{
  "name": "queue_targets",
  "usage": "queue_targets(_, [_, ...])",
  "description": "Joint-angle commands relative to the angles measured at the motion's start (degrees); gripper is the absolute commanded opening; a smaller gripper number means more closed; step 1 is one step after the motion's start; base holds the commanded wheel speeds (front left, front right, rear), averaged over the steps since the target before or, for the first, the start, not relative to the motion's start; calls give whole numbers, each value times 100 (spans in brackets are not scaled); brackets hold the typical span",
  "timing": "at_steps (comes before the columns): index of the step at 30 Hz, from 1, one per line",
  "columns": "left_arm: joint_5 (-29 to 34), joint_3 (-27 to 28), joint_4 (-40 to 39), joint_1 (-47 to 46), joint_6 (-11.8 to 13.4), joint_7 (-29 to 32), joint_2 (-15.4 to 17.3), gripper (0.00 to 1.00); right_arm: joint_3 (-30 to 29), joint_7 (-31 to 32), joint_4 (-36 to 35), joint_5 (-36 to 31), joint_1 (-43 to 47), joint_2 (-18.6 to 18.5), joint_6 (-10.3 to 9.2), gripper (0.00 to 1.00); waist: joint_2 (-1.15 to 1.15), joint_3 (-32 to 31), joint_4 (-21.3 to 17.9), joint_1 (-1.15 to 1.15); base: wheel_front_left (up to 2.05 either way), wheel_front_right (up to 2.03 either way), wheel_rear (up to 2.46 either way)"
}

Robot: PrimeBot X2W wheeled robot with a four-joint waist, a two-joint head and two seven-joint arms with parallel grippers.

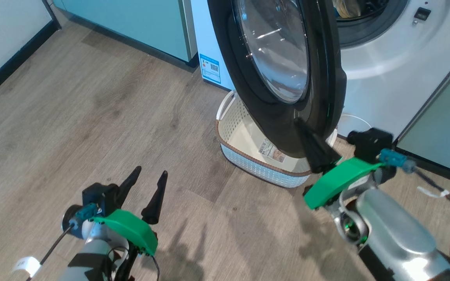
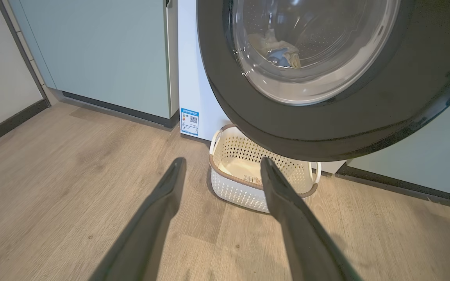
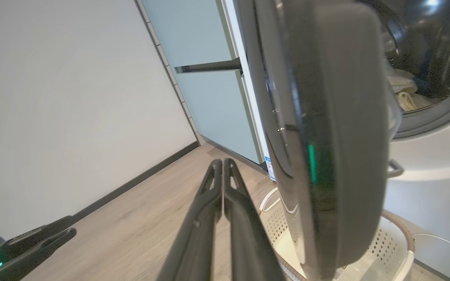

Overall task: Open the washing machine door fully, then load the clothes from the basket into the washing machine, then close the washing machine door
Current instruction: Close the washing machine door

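Head view: at lower right, the right gripper (image 1: pixel 299 124) is closed tight, tips against the washing machine door (image 1: pixel 328 78). Lower left, the left gripper (image 1: pixel 150 171) is spread wide, holding nothing.

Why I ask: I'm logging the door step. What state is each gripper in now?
Left gripper: open, holding nothing.
Right gripper: shut, holding nothing, beside the washing machine door.
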Motion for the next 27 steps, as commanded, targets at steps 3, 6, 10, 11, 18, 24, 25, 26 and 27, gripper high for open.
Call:
queue_targets(3, [39,140,-139,-330,-4,-36,61,100,-233,-31,-25,37,-324,87,1,0,0,34,-8,0,0,0,0])
queue_targets(6, [43,122,-143,-364,-4,-36,42,100,-419,-31,81,7,-403,87,1,0,0,82,-10,0,0,0,0])
queue_targets(10, [52,104,-156,-397,-4,-36,15,100,-612,-31,200,-27,-494,87,1,0,0,144,-14,0,0,0,0])
queue_targets(11, [52,101,-158,-398,-4,-36,12,100,-656,-31,225,-8,-507,87,1,0,0,158,-16,0,0,0,0])
queue_targets(18, [59,108,-175,-397,-4,-36,-13,100,-899,-31,348,25,-640,87,1,0,0,264,-54,0,0,0,0])
queue_targets(24, [83,116,-199,-447,-4,-36,-62,100,-1240,-31,497,-72,-852,87,1,0,0,409,-87,0,0,0,0])
queue_targets(25, [87,112,-202,-462,-4,-36,-70,100,-1298,-31,524,-92,-898,87,1,0,0,439,-91,0,0,0,0])
queue_targets(26, [90,106,-206,-474,-4,-36,-76,100,-1356,-31,552,-108,-940,87,1,0,0,467,-99,0,0,0,0])
queue_targets(27, [100,93,-210,-496,-4,-36,-79,100,-1450,-31,640,-79,-1018,87,1,0,0,526,-121,0,0,0,0])
